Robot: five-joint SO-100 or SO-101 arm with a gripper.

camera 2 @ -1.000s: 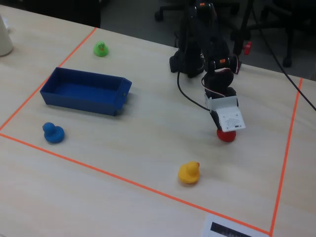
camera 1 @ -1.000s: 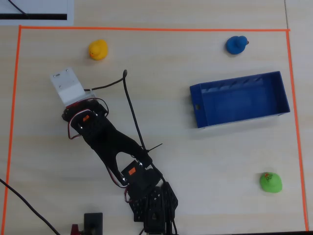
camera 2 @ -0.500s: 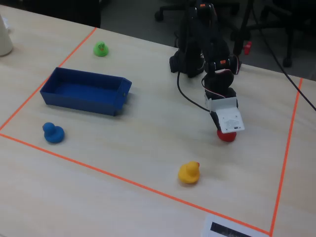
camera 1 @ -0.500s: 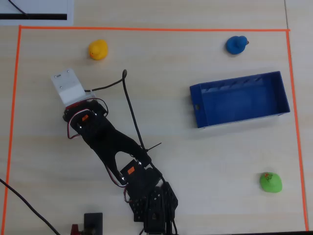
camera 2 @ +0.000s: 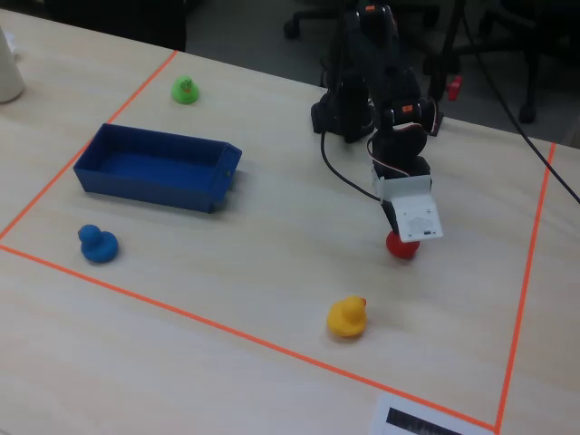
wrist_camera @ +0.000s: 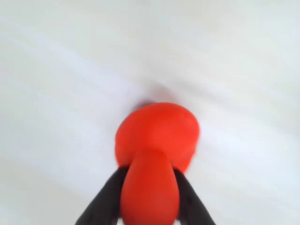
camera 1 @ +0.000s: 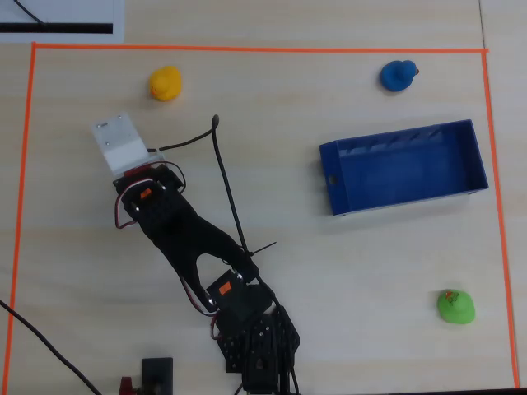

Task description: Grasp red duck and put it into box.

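Fixed view, left to right. Small glossy blue toy duck, at 7 o'clock of the bin. Long blue plastic bin, long axis 9-to-3, empty. Green toy duck, at 12 o'clock of the bin. Yellow toy duck, beak toward 1 o'clock. Small glossy red toy duck, under the white wrist block; heading unreadable. Black two-finger gripper pinches the red duck, long axis 12-to-6 in the wrist view. Since half a second ago, duck and wrist have shifted slightly leftward.

Overhead looks straight down; the fixed view faces the arm; wrist view sits close, perhaps blurred.
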